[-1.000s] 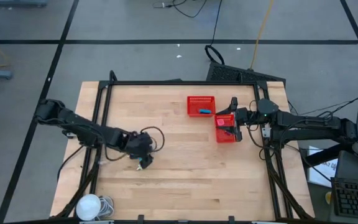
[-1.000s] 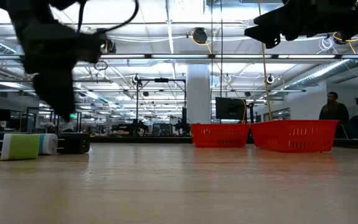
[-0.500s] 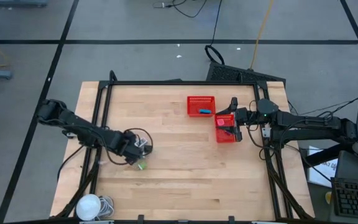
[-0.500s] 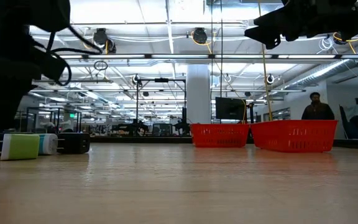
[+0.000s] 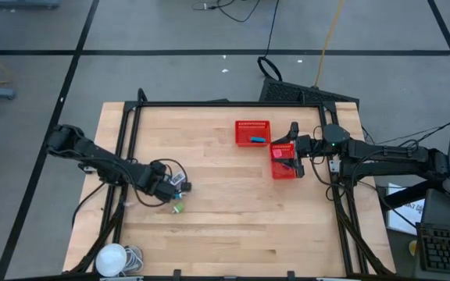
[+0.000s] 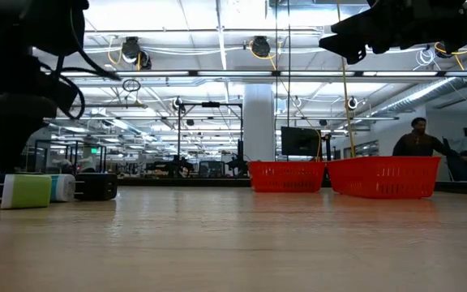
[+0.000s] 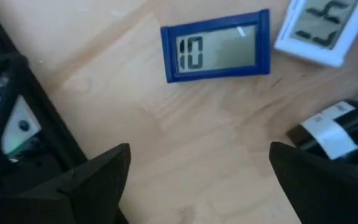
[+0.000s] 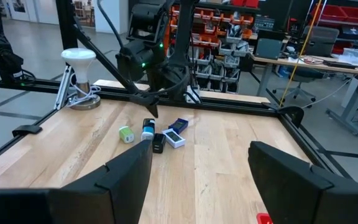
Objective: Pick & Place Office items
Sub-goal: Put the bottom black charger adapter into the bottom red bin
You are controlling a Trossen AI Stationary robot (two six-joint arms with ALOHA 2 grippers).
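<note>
Left gripper (image 7: 197, 180) open, empty, above blue clock (image 7: 216, 45); white clock (image 7: 319, 31) beside. Right gripper (image 8: 197, 168) open over red basket (image 5: 285, 162). Low view hides clocks.

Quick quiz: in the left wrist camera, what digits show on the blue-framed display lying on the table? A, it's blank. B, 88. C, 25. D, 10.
D: the blue-framed display reads 10 on its grey screen, lying flat on the wooden table ahead of the open left gripper.
</note>
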